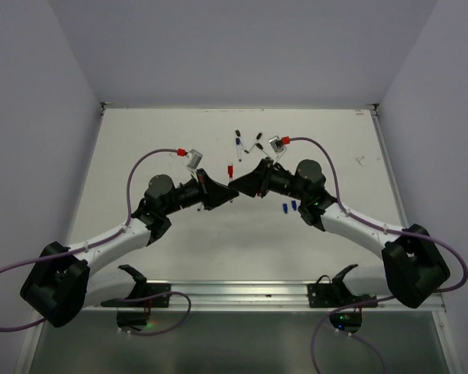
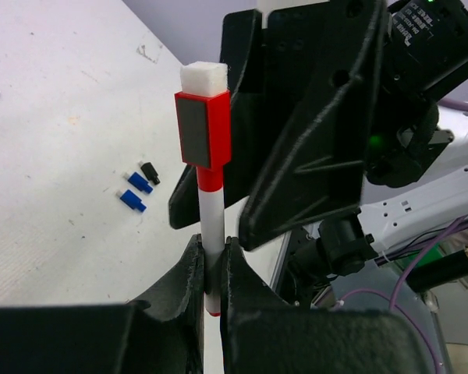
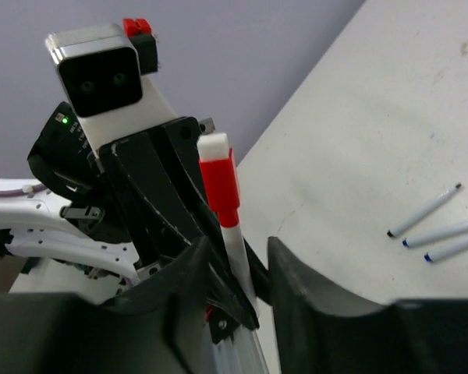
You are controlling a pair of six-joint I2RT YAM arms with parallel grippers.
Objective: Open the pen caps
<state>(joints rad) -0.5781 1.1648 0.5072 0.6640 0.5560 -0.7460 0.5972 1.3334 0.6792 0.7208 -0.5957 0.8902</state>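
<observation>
1. Where the two arms meet, a thin white plastic pen barrel (image 2: 211, 214) is clamped upright between the closed jaws of the left gripper (image 2: 212, 243).
2. A blocky red plastic pen cap (image 2: 205, 128), topped by a small white block (image 2: 203, 78), is seen seated on the barrel's upper end, above the left gripper's fingers.
3. The right gripper (image 3: 238, 248) is seen with its jaws apart; the barrel stands in the gap without being pinched, so nothing is grasped by it.
4. Two stubby blue plastic caps (image 2: 140, 181) and one stubby black plastic cap (image 2: 149, 172) are seen lying loose on the white table (image 2: 54, 156), beyond the left gripper and to its left.
5. Three thin uncapped white pens (image 3: 444, 232) are seen lying side by side on the table, ahead of the right gripper and to its right.
</observation>
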